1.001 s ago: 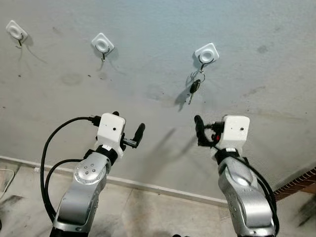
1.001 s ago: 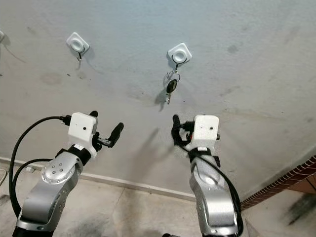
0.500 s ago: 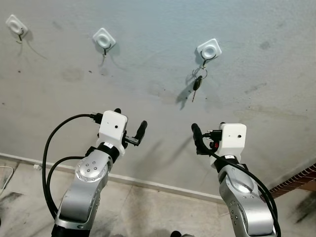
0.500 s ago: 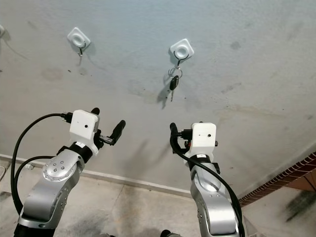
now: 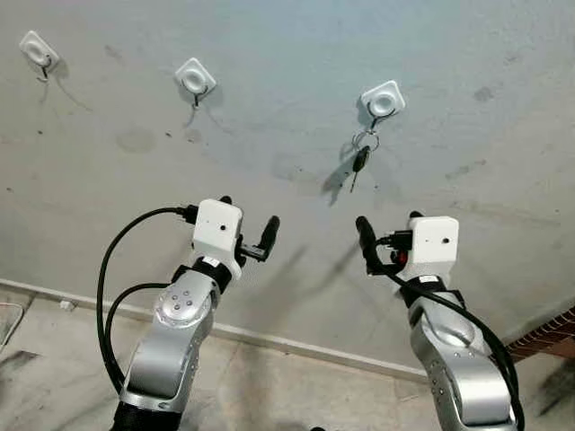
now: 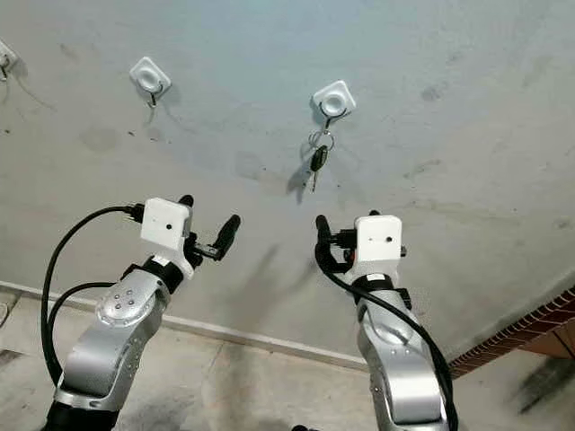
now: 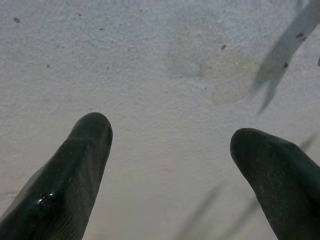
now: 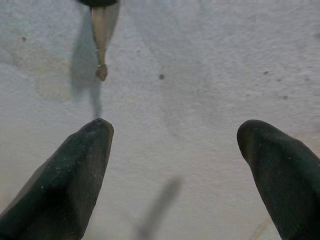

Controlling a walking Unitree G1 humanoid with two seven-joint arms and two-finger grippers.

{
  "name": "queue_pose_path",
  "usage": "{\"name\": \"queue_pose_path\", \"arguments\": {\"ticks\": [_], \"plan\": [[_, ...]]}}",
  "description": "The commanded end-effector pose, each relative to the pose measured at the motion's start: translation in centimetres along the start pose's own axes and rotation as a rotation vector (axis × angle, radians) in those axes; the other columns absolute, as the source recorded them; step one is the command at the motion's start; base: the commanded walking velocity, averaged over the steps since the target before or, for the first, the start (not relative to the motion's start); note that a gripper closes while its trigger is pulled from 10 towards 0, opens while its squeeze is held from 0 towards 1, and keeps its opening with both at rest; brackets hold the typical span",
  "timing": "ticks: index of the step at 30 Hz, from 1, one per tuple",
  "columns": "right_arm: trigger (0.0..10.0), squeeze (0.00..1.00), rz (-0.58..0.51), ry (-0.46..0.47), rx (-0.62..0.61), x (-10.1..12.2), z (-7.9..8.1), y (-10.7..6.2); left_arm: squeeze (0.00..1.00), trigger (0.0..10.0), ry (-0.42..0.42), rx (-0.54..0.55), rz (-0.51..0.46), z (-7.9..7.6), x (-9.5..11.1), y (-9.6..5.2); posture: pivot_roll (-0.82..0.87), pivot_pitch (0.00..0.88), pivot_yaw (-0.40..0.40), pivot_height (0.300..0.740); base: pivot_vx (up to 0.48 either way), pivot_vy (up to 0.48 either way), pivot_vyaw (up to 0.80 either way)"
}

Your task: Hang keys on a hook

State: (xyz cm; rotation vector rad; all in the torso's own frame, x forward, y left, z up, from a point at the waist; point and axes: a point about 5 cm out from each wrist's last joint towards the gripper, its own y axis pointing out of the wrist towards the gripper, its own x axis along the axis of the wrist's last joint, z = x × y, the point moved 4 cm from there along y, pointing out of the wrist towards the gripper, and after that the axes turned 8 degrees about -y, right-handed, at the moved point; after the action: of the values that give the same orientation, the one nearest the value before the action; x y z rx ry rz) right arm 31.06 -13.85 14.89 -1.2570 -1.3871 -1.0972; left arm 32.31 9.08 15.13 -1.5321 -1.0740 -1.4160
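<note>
Keys (image 5: 358,162): hanging on the rightmost hook (image 5: 381,102) — task done.
Right gripper (image 8: 172,165): fingers spread, empty, below the keys.
Left gripper (image 7: 170,170): fingers spread, empty — facing the wall (image 5: 269,54).

I'm facing a pale grey plaster wall (image 5: 269,54), mottled with darker stains and small specks. Along its base I see a light skirting strip (image 5: 296,346) meeting a marble-look tiled floor (image 5: 54,377). At the lower right corner I make out a slanting edge of red brick (image 5: 544,337). A thin white cable (image 5: 7,319) lies at the floor's far left edge.
</note>
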Motion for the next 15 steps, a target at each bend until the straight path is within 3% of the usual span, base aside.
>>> {"name": "queue_pose_path", "arguments": {"ticks": [1,6,15], "plan": [[10.0,0.0,-0.027,0.003,-0.004,0.89,-0.22,-0.04,0.0,10.0,-0.001,0.009,-0.001,0.1,-0.13,0.16,0.05,0.049,-0.076,0.74,0.0,0.0,0.0],[10.0,0.0,-0.024,0.017,-0.005,0.78,0.1,-0.12,0.0,10.0,-0.011,0.007,0.0,0.04,-0.19,0.32,0.05,0.046,-0.076,0.74,0.0,0.0,0.0],[10.0,0.0,-0.02,0.021,-0.005,0.66,0.16,-0.1,0.0,10.0,-0.014,-0.006,-0.003,-0.11,-0.15,0.44,0.05,0.045,-0.073,0.74,0.0,0.325,0.0]]}}
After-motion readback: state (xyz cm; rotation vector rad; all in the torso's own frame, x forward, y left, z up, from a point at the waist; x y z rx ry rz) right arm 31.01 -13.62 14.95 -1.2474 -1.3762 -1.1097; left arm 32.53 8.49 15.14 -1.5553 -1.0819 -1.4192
